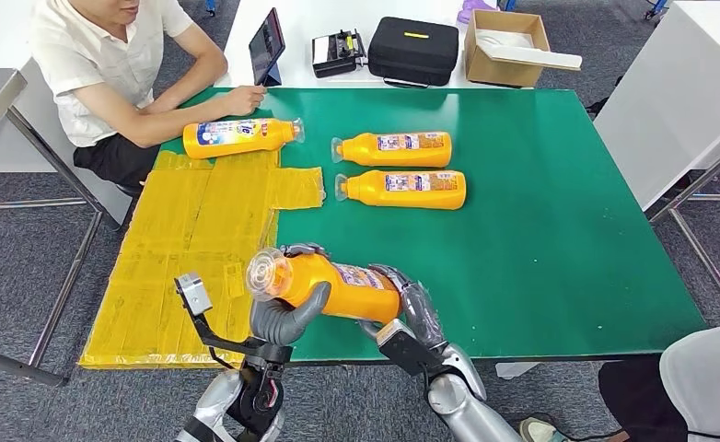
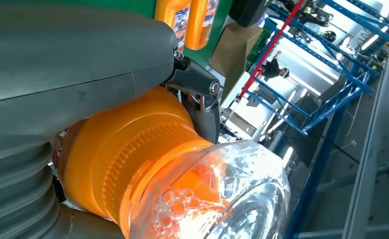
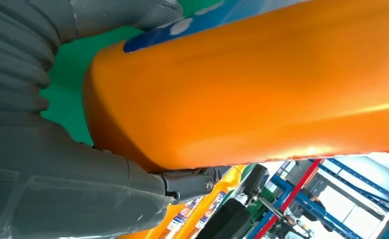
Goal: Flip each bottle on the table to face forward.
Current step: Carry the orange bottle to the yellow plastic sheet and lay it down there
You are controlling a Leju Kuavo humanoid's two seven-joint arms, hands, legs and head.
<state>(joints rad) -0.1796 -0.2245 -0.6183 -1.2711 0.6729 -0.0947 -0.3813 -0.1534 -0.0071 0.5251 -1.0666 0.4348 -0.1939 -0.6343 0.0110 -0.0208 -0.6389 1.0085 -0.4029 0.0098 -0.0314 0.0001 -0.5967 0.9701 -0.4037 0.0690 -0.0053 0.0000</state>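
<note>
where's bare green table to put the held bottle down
Widest bare patch: right half of the green table, past the two lying bottles. Also the strip between those bottles and the held bottle. Crowded at the far left: person's bottle, yellow sheets.

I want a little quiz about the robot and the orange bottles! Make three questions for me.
1. True or false: both robot hands hold the same orange plastic bottle with a clear cap.
2. How many orange bottles lie on the green table, not counting the held one?
3. Which hand is nearer the clear cap: A) left hand B) right hand?

Key: 1 true. 2 three: one by the seated person's hand, partly on the yellow sheet, and two side by side in the middle. 3 A.
</note>
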